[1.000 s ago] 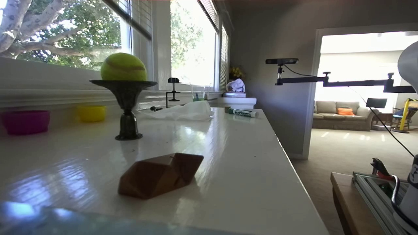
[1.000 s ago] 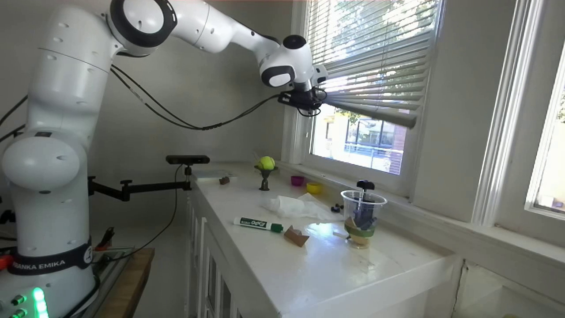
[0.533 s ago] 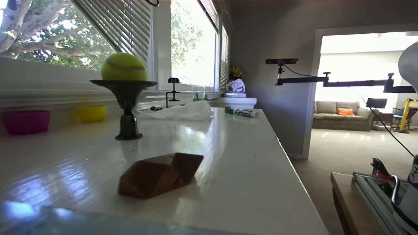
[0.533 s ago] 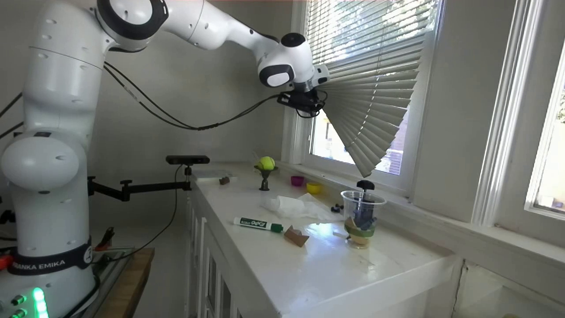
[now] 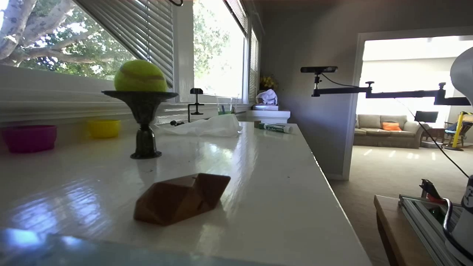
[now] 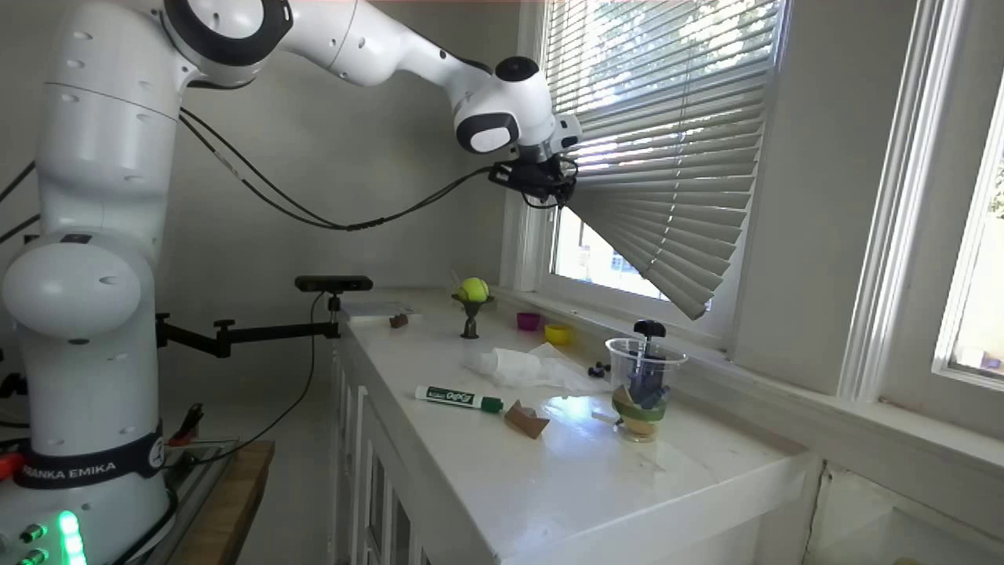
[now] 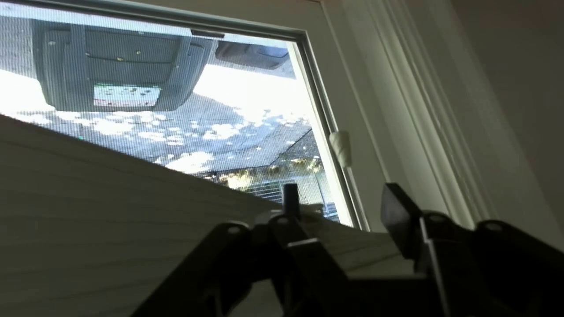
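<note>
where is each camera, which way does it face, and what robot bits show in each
The wrist view sits just behind the gripper, which shows at the bottom, and faces the window and slanted blinds.
An exterior view sits near counter height, looking along the counter past a brown block; slivers of the arm show at the picture's right edge.
An exterior view sits higher, facing roughly the opposite way, over the marker; much of the arm and the gripper show.
Both exterior views share the ball, marker and blinds.

You see a matt white slatted blind; below it, a glossy white countertop and slightly shiny dark metal goblet.
</note>
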### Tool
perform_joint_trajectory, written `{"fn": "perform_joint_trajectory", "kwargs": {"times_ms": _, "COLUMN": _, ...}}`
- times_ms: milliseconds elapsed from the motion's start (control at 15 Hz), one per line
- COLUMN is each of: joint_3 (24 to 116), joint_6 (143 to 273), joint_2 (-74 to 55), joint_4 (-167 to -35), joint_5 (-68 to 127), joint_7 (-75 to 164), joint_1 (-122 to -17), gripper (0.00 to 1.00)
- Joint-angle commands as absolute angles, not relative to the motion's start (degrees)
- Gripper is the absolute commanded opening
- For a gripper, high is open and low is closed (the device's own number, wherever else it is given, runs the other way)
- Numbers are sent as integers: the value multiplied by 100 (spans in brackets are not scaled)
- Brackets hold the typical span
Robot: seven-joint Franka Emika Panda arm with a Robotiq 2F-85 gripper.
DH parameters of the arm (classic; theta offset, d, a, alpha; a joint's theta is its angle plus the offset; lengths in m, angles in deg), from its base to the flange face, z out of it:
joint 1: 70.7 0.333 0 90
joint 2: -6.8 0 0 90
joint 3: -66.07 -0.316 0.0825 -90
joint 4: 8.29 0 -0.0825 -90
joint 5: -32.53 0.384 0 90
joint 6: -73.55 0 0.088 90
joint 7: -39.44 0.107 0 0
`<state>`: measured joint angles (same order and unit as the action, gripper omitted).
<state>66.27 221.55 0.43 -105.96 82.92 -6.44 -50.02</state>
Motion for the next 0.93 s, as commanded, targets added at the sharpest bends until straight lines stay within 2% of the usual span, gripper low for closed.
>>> {"fn": "perform_joint_trajectory", "kwargs": {"times_ms": 0, "joint_3": 6649, "joint_6": 22220, "joint_2": 541, "joint_4": -10851, "joint_5": 8095, "joint_7": -427, "joint_1": -4970, "gripper": 84}}
{"fn": "perform_joint_trajectory", "kwargs": {"times_ms": 133, "joint_3": 6651, "joint_6": 22240, "joint_2": 731, "joint_4": -10852, "joint_5": 8053, "joint_7": -448, "joint_1": -4984, "gripper": 96}}
{"fn": "perform_joint_trajectory", "kwargs": {"times_ms": 200, "joint_3": 6646, "joint_6": 22248, "joint_2": 804, "joint_4": -10846, "joint_5": 8042, "joint_7": -460, "joint_1": -4990, "gripper": 99}}
{"fn": "perform_joint_trajectory", "kwargs": {"times_ms": 533, "joint_3": 6624, "joint_6": 22181, "joint_2": 1028, "joint_4": -10651, "joint_5": 8000, "joint_7": -570, "joint_1": -5003, "gripper": 100}}
{"fn": "perform_joint_trajectory", "kwargs": {"times_ms": 867, "joint_3": 6591, "joint_6": 21961, "joint_2": 730, "joint_4": -10117, "joint_5": 8015, "joint_7": -665, "joint_1": -4987, "gripper": 100}}
